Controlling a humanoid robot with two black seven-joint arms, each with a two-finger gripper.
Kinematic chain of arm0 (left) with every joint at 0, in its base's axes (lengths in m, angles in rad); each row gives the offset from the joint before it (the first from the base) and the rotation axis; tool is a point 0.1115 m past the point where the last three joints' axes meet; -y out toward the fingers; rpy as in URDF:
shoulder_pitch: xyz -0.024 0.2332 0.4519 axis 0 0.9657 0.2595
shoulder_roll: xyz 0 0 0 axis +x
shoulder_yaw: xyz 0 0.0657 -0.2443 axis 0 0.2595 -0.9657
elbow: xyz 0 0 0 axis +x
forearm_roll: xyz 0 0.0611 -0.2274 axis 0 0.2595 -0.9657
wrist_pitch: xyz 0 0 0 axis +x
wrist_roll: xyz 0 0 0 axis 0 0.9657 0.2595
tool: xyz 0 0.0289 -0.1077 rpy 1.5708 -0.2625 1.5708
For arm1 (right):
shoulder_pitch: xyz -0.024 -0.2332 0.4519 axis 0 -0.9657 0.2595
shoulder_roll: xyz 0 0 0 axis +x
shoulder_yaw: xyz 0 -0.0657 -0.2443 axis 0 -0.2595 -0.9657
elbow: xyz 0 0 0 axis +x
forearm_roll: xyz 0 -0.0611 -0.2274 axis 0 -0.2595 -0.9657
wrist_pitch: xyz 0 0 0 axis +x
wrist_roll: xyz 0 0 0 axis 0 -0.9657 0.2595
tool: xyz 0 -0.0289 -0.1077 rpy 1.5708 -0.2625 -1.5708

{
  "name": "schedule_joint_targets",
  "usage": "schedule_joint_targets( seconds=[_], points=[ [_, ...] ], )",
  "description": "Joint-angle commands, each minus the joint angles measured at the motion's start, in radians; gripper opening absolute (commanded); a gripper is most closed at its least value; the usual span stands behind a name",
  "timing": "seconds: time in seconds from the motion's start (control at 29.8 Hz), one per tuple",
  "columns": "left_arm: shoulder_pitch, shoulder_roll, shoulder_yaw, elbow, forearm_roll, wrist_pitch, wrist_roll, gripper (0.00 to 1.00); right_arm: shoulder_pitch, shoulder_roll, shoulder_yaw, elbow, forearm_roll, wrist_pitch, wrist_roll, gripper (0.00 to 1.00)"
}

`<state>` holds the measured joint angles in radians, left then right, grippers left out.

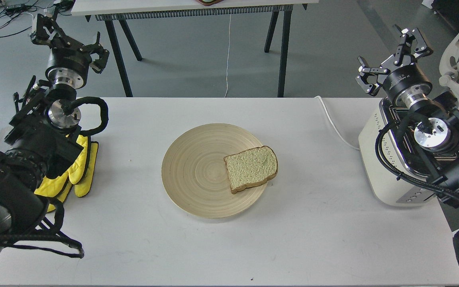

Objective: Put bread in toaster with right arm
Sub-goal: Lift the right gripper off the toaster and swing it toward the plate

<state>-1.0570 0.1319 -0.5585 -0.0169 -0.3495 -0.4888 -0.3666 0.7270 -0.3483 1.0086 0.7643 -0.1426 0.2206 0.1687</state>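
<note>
Right gripper (391, 54) stands raised above the toaster (381, 167), jaws spread wide and holding nothing. Left gripper (68, 38) is likewise lifted and open, empty, above the yellow oven mitts (80, 171) at the table's left side.

Step in hand, as judged: the approach. No grasp of the bread (251, 168) has been made. It lies flat on the round wooden plate (193, 167) at mid-table, on the plate's right part with its far corner overhanging the rim, well apart from the right gripper.

Next move calls for the right arm to travel left and down to the slice, jaws kept open, and to close across an edge; the overhanging side looks the easiest purchase.

Condition of the slice: pale speckled crumb, brown crust all round, rounded top pointing right, intact. Toaster slots are largely hidden behind the right arm; a white cord (333, 123) runs from the toaster across the table.
</note>
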Motion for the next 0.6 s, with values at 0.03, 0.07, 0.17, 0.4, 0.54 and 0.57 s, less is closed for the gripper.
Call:
schedule_joint_targets(
  seconds=[0.03, 0.07, 0.17, 0.4, 0.54, 0.57],
  points=[
    [-0.001, -0.006, 0.002, 0.0, 0.004, 0.0, 0.0, 1.0, 0.005, -0.001, -0.001, 0.001, -0.002, -0.001, 0.0, 0.99],
    [-0.001, -0.003, 0.002, 0.0, 0.003, 0.0, 0.0, 1.0, 0.006, -0.003, -0.002, 0.003, -0.002, -0.001, 0.0, 0.99],
    [0.0, 0.003, 0.002, 0.0, 0.003, 0.0, 0.0, 1.0, 0.008, -0.003, -0.005, 0.012, -0.005, 0.0, 0.0, 0.99],
    [0.0, -0.005, 0.002, 0.0, 0.003, 0.0, 0.0, 1.0, 0.072, -0.015, -0.114, 0.068, -0.179, -0.079, 0.009, 0.99],
    [0.0, -0.005, 0.002, 0.0, 0.003, 0.0, 0.0, 1.0, 0.072, -0.063, -0.139, 0.185, -0.336, -0.113, 0.009, 0.99],
    [0.0, -0.006, 0.002, 0.0, 0.003, 0.0, 0.0, 1.0, 0.071, -0.081, -0.159, 0.217, -0.386, -0.113, 0.009, 0.99]
  ],
)
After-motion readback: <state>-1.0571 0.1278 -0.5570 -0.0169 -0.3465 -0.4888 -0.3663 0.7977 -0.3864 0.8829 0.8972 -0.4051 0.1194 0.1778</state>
